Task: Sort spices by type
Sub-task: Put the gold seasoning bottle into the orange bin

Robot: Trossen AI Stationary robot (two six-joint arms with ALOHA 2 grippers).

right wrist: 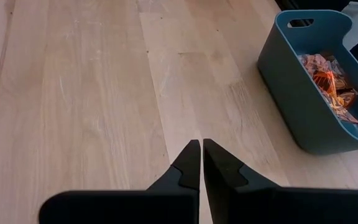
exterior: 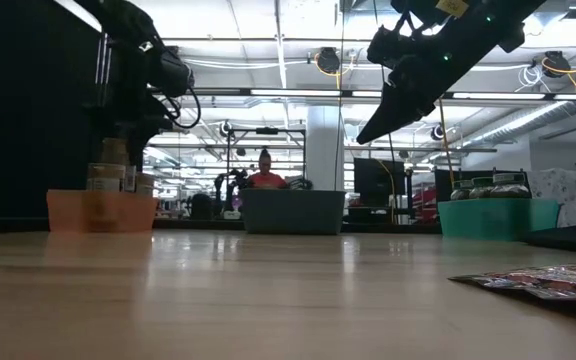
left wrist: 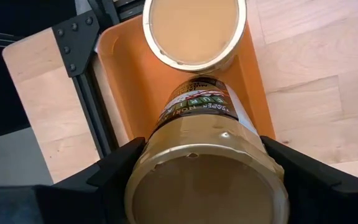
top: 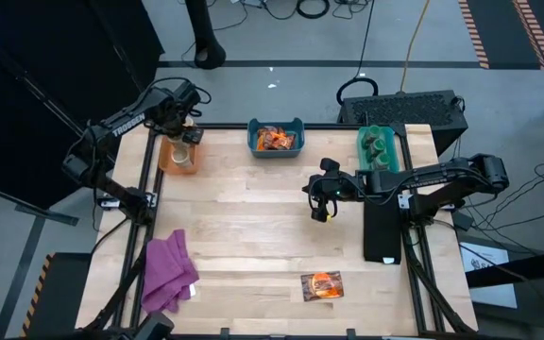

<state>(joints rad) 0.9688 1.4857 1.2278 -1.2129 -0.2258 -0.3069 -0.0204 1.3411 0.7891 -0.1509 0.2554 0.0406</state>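
I hold a small tan jar with a cream top in my left end effector over the orange plastic bin, where 1 matching jar sits; my right end effector, closed and empty, hangs above the desk.

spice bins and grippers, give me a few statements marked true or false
1. The left gripper holds a tan jar between its fingers above the orange bin. True.
2. The right gripper has its fingers wide open. False: its fingers are shut together and hold nothing, above bare table.
3. The blue bin holds orange printed packets. True.
4. The teal bin is empty. False: dark-green jars sit in it.
5. No packet is left on the table. False: one packet lies flat near the front edge.
6. A purple cloth lies at the front left of the table. True.
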